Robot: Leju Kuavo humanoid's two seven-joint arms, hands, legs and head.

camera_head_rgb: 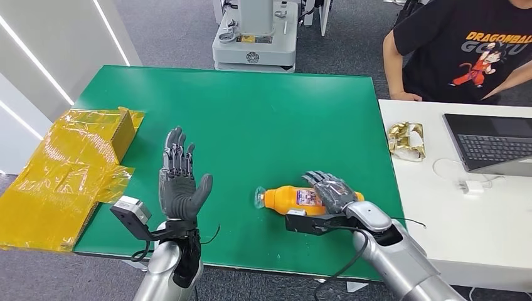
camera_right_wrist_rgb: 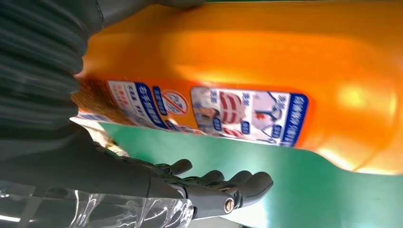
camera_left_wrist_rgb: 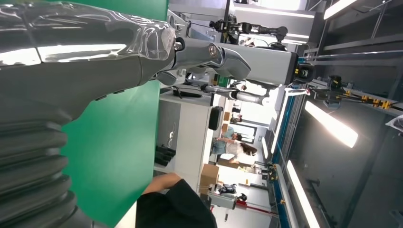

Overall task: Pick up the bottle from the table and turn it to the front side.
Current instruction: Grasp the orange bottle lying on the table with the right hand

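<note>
An orange bottle with a clear cap and a white and blue label lies on its side on the green table, near the front edge, cap pointing left. My right hand lies over its right end. In the right wrist view the bottle is very close, the thumb is on one side of it and the fingers stretch out on the other, with green table showing between them and the bottle. My left hand is raised upright at the front left, fingers apart and holding nothing.
Yellow crinkled film with a yellow box covers the table's left edge. To the right stands a white table with a laptop, a gold wrapper and a charger. A person sits behind it. A robot base stands beyond.
</note>
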